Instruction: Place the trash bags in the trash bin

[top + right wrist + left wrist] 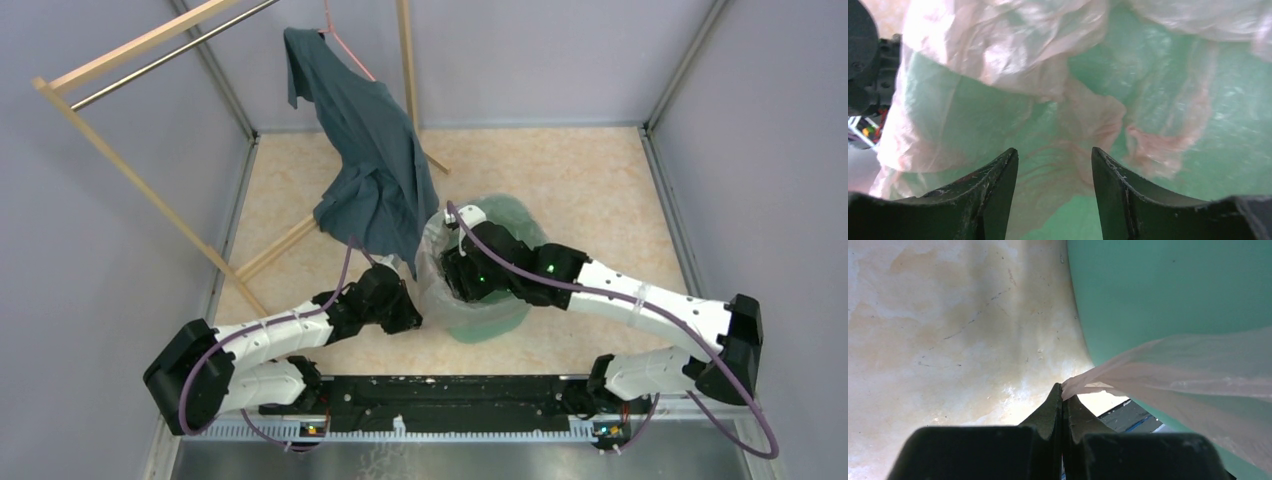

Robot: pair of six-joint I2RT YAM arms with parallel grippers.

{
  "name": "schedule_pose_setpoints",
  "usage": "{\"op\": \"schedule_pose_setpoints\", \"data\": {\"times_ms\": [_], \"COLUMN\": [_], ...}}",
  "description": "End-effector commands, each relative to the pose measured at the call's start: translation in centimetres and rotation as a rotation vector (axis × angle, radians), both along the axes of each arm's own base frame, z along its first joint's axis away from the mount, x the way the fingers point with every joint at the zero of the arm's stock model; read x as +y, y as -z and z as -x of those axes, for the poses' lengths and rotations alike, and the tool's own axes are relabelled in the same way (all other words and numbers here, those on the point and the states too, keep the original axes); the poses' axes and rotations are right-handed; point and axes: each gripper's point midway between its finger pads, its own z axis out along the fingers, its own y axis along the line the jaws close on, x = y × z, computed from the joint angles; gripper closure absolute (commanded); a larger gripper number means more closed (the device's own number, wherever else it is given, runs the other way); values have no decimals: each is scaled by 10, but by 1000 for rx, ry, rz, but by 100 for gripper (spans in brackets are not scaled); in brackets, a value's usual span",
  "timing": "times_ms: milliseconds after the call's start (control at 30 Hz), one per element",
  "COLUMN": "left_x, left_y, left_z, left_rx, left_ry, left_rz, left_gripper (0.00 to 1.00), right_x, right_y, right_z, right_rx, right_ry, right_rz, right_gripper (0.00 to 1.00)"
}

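Observation:
The teal-green trash bin point(500, 322) stands in the middle of the floor. The pale pink trash bag point(432, 262) hangs over the bin's left rim and lines its inside point(1013, 55). My left gripper point(408, 318) is at the bin's left outer side point(1168, 285), shut on an edge of the trash bag point(1158, 365), with its jaws pressed together on the film. My right gripper point(462, 278) is down inside the bin mouth, open and empty, its fingers point(998, 190) spread in front of the crumpled film.
A dark blue-grey shirt point(370, 170) hangs from a wooden rack point(130, 170) at the back left, its hem close to the bin's far left rim. Grey walls enclose the beige floor point(580, 180). The arm bases sit along the near edge.

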Motion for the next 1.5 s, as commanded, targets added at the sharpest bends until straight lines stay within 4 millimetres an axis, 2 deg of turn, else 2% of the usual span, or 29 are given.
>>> {"op": "schedule_pose_setpoints", "data": {"times_ms": [0, 133, 200, 300, 400, 467, 533, 567, 633, 800, 900, 967, 1033, 1133, 1200, 1333, 1467], "left_x": [-10, -10, -10, -11, -11, -11, -10, -11, -10, -9, -8, -9, -10, -8, -6, -4, -1], "left_y": [-16, -15, -15, -18, -20, -20, -19, -19, -18, -15, -15, -17, -18, -17, -15, -17, -20], "left_z": [-8, -7, -8, -9, -11, -11, -10, -10, -10, -7, -7, -7, -7, -6, -5, -5, -7], "left_rx": [-49, -46, -46, -52, -58, -58, -55, -55, -51, -43, -45, -46, -47, -44, -40, -42, -62], "left_ry": [15, 21, 16, 18, 15, 11, 9, 9, 10, 14, 11, 12, 13, 10, 7, 7, -8], "left_rz": [38, 37, 37, 38, 37, 38, 38, 38, 37, 33, 32, 36, 39, 34, 26, 20, 22], "left_gripper": [100, 100, 100, 100, 100, 100, 100, 100, 100, 100, 100, 100, 100, 100, 100, 100, 100], "right_x": [-27, -56, -56, -48, -36, -18, -1, 3, -4, -40, -45, -29, -3, 34, 42, 19, -15], "right_y": [-44, -43, -33, -4, 20, 26, 26, 24, 14, -23, -34, -37, -40, -56, -64, -70, -61], "right_z": [-29, -56, -63, -65, -51, -33, -19, -18, -29, -77, -101, -106, -104, -99, -104, -115, -99], "right_rx": [-128, -140, -151, -96, -39, -49, 1, 6, -23, -124, -184, -166, -111, -107, -119, -157, -165], "right_ry": [104, 202, 208, 198, 178, 124, 84, 82, 117, 227, 281, 270, 234, 196, 212, 273, 274], "right_rz": [-16, 1, 21, 65, 123, 125, 55, 21, -15, -62, -72, -113, -197, -275, -303, -215, -143], "right_gripper": [43, 42, 42, 47, 56, 56, 52, 49, 42, 28, 26, 27, 29, 29, 29, 24, 17]}}
